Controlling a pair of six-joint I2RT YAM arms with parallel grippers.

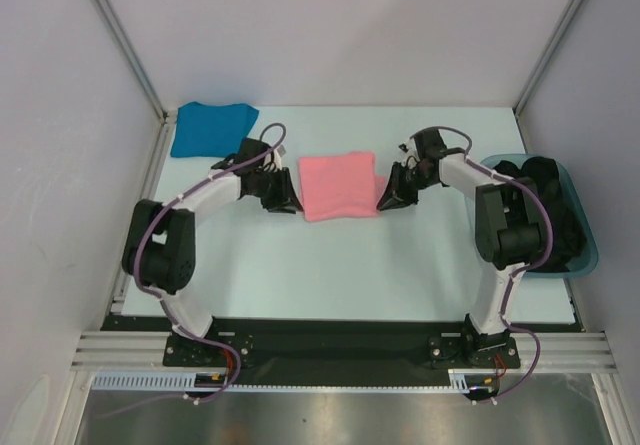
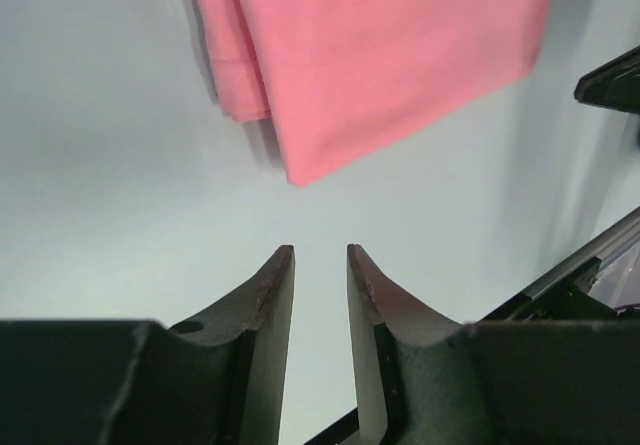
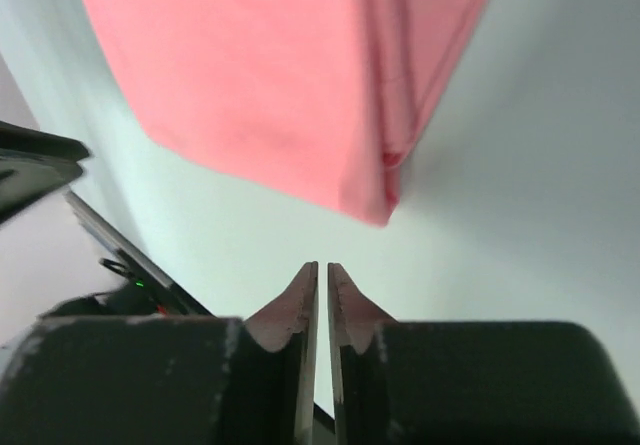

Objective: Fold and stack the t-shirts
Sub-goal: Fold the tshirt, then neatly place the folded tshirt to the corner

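Top view: folded pink t-shirt [image 1: 338, 185] lies mid-table, w/ left gripper [image 1: 284, 193] and right gripper [image 1: 391, 193] just beside its side edges. Blue t-shirt [image 1: 210, 128] sits folded at far-left corner.
Left wrist: jaws a bit apart, empty, short of the hem.
Right wrist: jaws nearly shut, empty too.
We'd judge stacking's the step: we should open wider, pinch all layers on both sides, lift level.

The pale counter [image 1: 350, 265] carries a folded salmon-pink t-shirt [image 1: 338, 186] lying flat between the left jaws and the right jaws, just ahead of both. A folded teal-blue t-shirt [image 1: 208, 128] lies behind the left jaws, toward the far corner. A teal tub [image 1: 588, 250] sits to the right of the right jaws, at the counter's edge.
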